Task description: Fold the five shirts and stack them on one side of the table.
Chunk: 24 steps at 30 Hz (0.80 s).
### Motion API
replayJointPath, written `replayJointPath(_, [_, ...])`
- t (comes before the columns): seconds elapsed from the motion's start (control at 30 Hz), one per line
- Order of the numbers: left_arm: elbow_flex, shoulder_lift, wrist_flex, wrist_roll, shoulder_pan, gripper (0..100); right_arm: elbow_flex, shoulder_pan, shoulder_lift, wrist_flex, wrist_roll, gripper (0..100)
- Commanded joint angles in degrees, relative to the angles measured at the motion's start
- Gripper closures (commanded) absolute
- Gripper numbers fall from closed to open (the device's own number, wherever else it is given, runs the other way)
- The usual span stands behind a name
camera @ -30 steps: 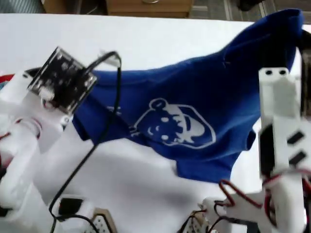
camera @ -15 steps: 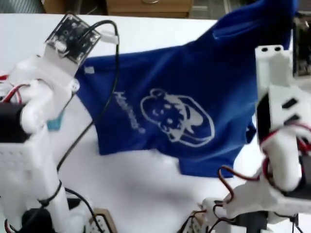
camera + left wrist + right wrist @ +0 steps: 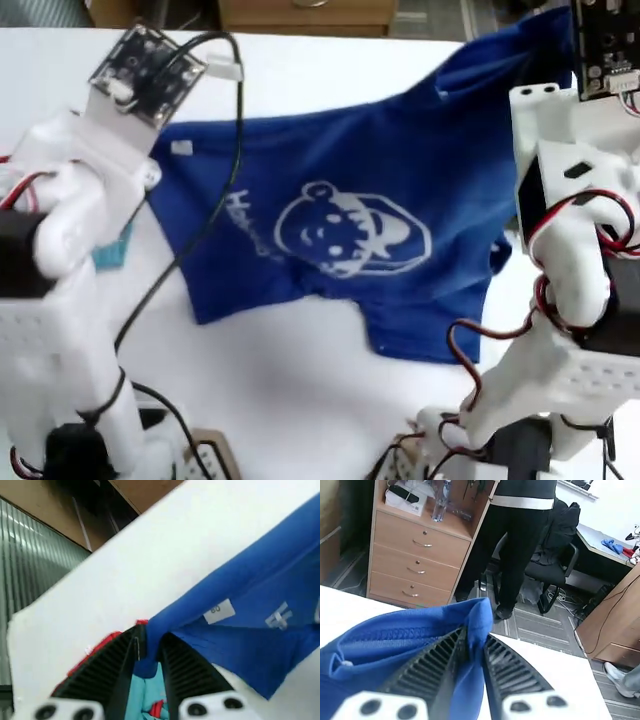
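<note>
Left gripper is clamped on one edge of the blue cotton T-shirt, and right gripper is clamped on another, raised near the far edge of the white table. Bare tabletop lies in front of the shirt. Its white cartoon-face print and small white neck tag face up.

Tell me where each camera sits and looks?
High view: above the table, looking down on the shirt; left arm and right arm show.
Left wrist view: on the left arm, looking along the left pincer, shut on the shirt.
Right wrist view: on the right arm, looking past the right pincer, shut on the shirt, toward drawers.
All share the shirt.
</note>
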Motion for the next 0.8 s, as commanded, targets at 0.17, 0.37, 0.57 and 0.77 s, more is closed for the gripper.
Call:
replayJointPath(0.17, [-17.0,-0.2,0.7,2.3,-1.0,97,-2.6,-0.1,-6.0,-1.5,-5.9,98.1])
replayJointPath(0.37, [-17.8,-0.3,0.7,2.3,-0.9,97,-2.6,0.1,-9.4,-2.0,-5.5,98.1])
replayJointPath(0.57, [-17.2,-6.6,0.8,2.4,-0.5,97,-2.6,0.2,-13.8,-6.7,-2.8,98.1])
replayJointPath(0.77, [-8.6,-13.9,1.1,2.5,-0.8,97,-2.6,0.2,-18.0,-7.1,-2.5,98.1])
